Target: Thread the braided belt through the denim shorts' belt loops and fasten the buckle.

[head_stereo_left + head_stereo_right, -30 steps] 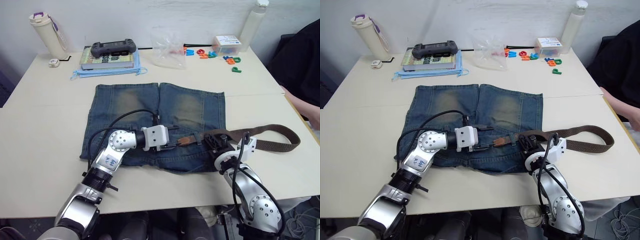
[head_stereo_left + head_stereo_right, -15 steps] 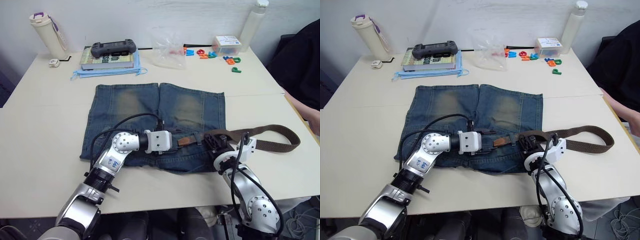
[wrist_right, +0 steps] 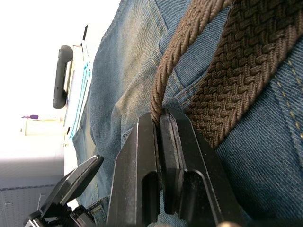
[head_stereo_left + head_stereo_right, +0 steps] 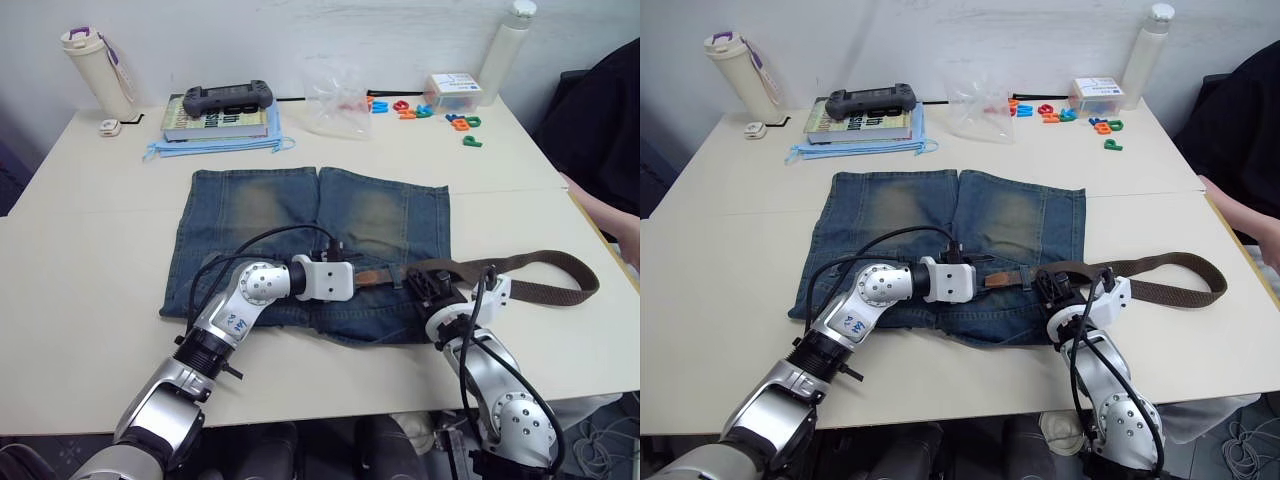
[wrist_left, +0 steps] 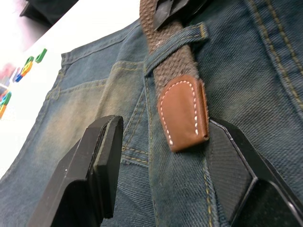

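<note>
Belt (image 4: 520,290) tip thru 1 loop (image 5: 176,43) on shorts (image 4: 300,225). L gripper (image 5: 161,156) open, fingers either side of the tan tip. R gripper (image 3: 160,127) clamped on belt.

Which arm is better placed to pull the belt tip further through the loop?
Probably the left. Its open gripper straddles the tan belt tip just past a belt loop. The right gripper is already shut on the belt.

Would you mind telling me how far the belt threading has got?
Done: the braided belt's tan tip has passed under one belt loop of the denim shorts. In hand: the right gripper pinches the strap while the open left gripper straddles the tip. Left: the remaining loops and fastening.
</note>
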